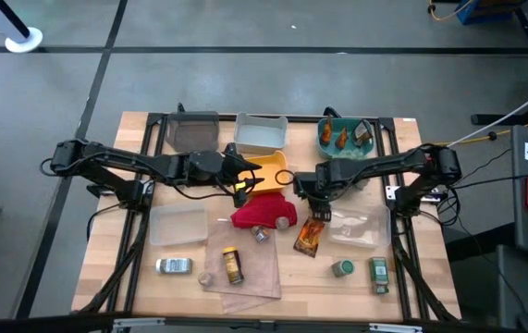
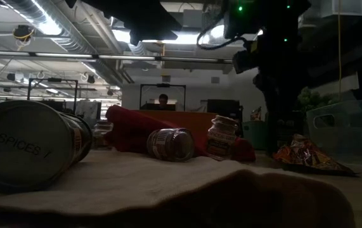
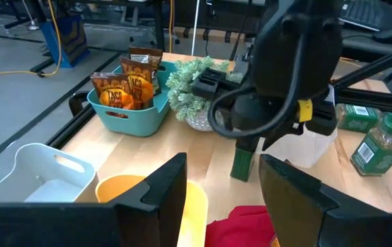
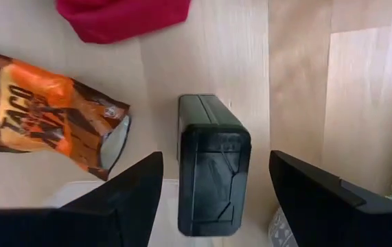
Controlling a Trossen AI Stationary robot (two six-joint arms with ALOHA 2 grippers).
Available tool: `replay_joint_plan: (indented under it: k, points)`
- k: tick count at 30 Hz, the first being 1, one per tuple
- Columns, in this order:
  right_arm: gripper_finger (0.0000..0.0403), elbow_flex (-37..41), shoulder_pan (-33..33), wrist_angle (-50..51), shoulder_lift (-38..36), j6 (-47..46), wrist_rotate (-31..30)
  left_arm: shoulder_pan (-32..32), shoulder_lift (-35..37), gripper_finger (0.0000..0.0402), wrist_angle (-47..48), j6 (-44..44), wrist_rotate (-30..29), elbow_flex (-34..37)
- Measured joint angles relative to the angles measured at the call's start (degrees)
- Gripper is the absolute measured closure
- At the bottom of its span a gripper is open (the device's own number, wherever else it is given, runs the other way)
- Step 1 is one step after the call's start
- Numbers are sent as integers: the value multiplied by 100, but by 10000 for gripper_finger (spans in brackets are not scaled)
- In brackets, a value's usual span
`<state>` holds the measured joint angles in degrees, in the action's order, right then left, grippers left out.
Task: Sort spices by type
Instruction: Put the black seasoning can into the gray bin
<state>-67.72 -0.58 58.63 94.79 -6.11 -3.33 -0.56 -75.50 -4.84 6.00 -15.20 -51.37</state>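
Hovering over the tabletop (image 1: 116,240), the right gripper (image 4: 213,182) stood wide open and empty, its fingers straddling a dark upright tin (image 4: 209,161) directly below, apparently lined up for a grasp. A taco sachet (image 4: 41,113) lay beside it. The left gripper (image 3: 223,185) waited open, empty, above the yellow bowl (image 3: 123,192).

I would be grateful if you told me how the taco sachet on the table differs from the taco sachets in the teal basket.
The taco sachet on the table lies flat on the wood, while the sachets in the teal basket stand upright. The table sachet lies alone beside the red cloth; the basket holds several packed together. The table one looks crumpled, the basket ones smoother. All share orange-brown taco packaging.
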Motion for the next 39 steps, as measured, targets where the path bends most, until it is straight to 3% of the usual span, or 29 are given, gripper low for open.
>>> replay_joint_plan:
  k: [9,17,23,39]
  points:
    - [155,0,-4,-4,483,29,-7,-4,-2,235,189,2,-1,-2]
    - [280,-4,-9,9,486,47,-9,-20,-2,235,208,309,0,-2]
    - [280,-291,-2,318,491,57,-9,-15,-2,235,208,280,-2,-2]
    - [277,-2256,-2,944,488,859,-145,-15,260,235,291,238,-45,-4]
